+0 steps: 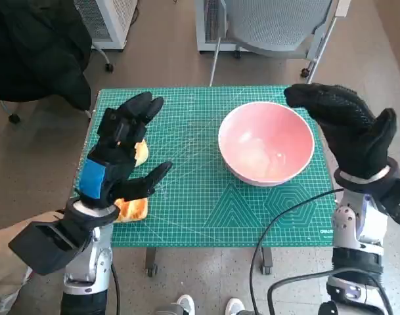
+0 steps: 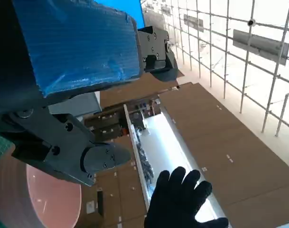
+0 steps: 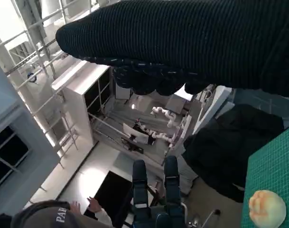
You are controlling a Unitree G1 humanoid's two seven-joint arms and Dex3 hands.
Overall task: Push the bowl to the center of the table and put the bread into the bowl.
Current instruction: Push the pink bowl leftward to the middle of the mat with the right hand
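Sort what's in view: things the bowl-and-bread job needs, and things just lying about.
Job:
pink bowl
bread
left hand, open, above the bread
right hand, open, beside the bowl
green cutting mat

Lying about:
black jacket
mesh chair

The left hand (image 1: 121, 154) is black and angular, with a patch of blue tape over its back. The right hand (image 1: 347, 128) wears a black knitted glove above a silvery wrist ring, and black cables trail beside its pale forearm (image 1: 357, 243).
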